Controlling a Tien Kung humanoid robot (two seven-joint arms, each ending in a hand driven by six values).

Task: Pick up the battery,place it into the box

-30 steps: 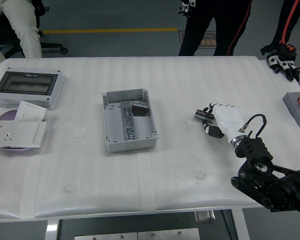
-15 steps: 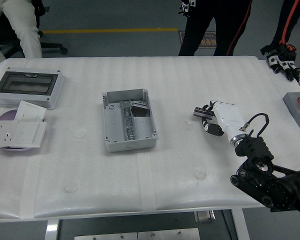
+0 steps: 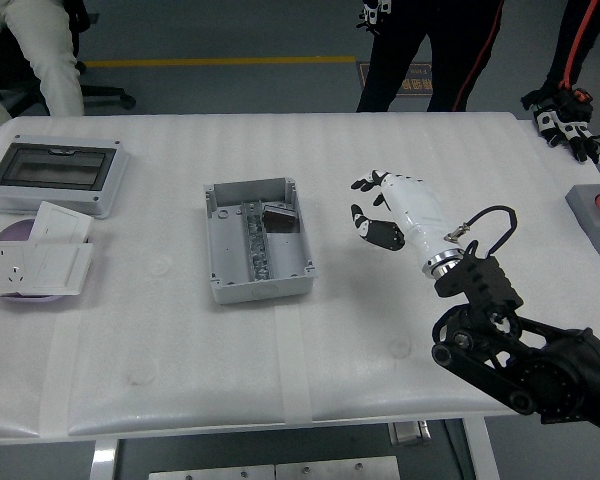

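Our right hand (image 3: 380, 208) has risen off the desk (image 3: 360, 340) and swung left in the last half second. It was pressed low over a small dark block on the right part of the desk, and that spot is now hidden under the hand. We take the hand to be empty. We cannot make out the battery itself among the dark fingers (image 3: 378, 233), which are spread apart beyond the white palm as if holding nothing (a judgement, not a clear sighting).

The hand now hangs above the desk, palm turned down and to the left, with the wrist raised and the black forearm running back to the lower right corner. It is about halfway between where it was pressed low and the grey box (image 3: 225, 288), to the right of the box's rim and not yet over it.

The box lies open, with a dark piece (image 3: 278, 215) already in its upper right compartment. By our reckoning the pick is still to do, and so is the placing.
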